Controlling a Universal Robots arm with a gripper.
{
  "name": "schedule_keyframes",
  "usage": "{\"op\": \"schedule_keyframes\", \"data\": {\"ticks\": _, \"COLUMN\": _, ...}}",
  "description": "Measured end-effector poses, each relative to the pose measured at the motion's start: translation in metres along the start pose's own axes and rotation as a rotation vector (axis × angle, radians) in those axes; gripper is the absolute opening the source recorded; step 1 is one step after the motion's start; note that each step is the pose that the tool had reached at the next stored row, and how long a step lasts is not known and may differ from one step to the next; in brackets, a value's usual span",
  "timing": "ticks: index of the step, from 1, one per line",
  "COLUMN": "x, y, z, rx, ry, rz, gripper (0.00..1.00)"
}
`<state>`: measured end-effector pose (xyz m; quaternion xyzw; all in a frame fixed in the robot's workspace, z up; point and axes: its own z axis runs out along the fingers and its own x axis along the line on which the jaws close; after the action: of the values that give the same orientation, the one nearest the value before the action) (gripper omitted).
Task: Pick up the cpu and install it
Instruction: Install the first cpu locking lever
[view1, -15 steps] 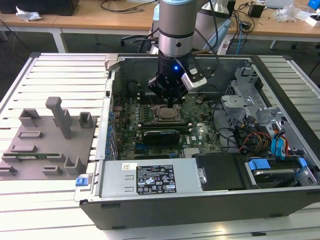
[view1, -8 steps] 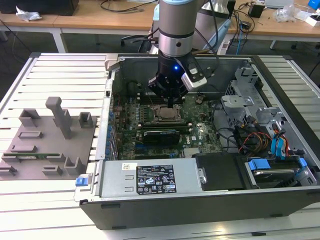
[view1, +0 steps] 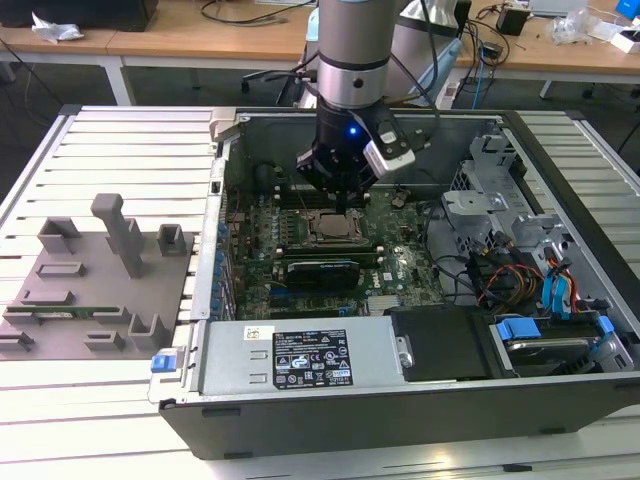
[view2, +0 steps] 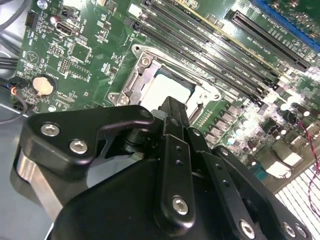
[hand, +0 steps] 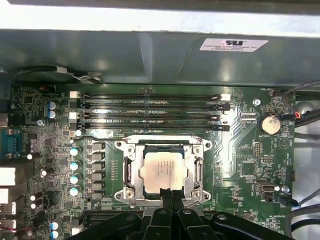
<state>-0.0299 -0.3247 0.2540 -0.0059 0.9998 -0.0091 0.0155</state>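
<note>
The cpu (hand: 162, 171), a small square chip with a pale silvery top, lies flat in the metal socket frame (hand: 125, 167) on the green motherboard (hand: 240, 160). In the exterior view the cpu (view1: 331, 228) sits inside the open computer case, right under the arm. My gripper (hand: 167, 192) hangs over the chip's near edge with its black fingertips pressed together and nothing between them. In the second wrist view the gripper (view2: 172, 107) covers part of the cpu (view2: 167, 86). I cannot tell whether the tips touch the chip.
Memory slots (hand: 150, 107) run beside the socket. A black expansion card (view1: 320, 272) stands just in front of it. The case walls, a power supply (view1: 300, 355), a drive cage (view1: 500, 200) and cables (view1: 510, 285) surround the board. A grey fixture plate (view1: 90, 290) lies at the exterior view's left.
</note>
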Motion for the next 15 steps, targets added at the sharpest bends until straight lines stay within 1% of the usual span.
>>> {"op": "schedule_keyframes", "data": {"ticks": 1, "x": -0.0001, "y": 0.0, "z": -0.0021, "rx": 0.0, "ry": 0.0, "rz": 0.0, "gripper": 0.11}}
{"op": "schedule_keyframes", "data": {"ticks": 4, "x": -0.0005, "y": -0.0002, "z": -0.0144, "rx": 0.0, "ry": -0.0001, "rz": 0.0, "gripper": 0.11}}
{"op": "schedule_keyframes", "data": {"ticks": 6, "x": -0.0006, "y": -0.0003, "z": -0.0186, "rx": -0.0001, "ry": -0.0001, "rz": 0.0, "gripper": 0.11}}
{"op": "schedule_keyframes", "data": {"ticks": 9, "x": -0.0001, "y": -0.0003, "z": -0.0188, "rx": 0.0001, "ry": 0.0, "rz": 0.0, "gripper": 0.11}}
{"op": "schedule_keyframes", "data": {"ticks": 12, "x": 0.0084, "y": 0.0002, "z": -0.019, "rx": 0.0, "ry": -0.0015, "rz": 0.0, "gripper": 0.11}}
{"op": "schedule_keyframes", "data": {"ticks": 15, "x": 0.0207, "y": 0.0019, "z": -0.0193, "rx": 0.0001, "ry": -0.0045, "rz": 0.0, "gripper": 0.11}}
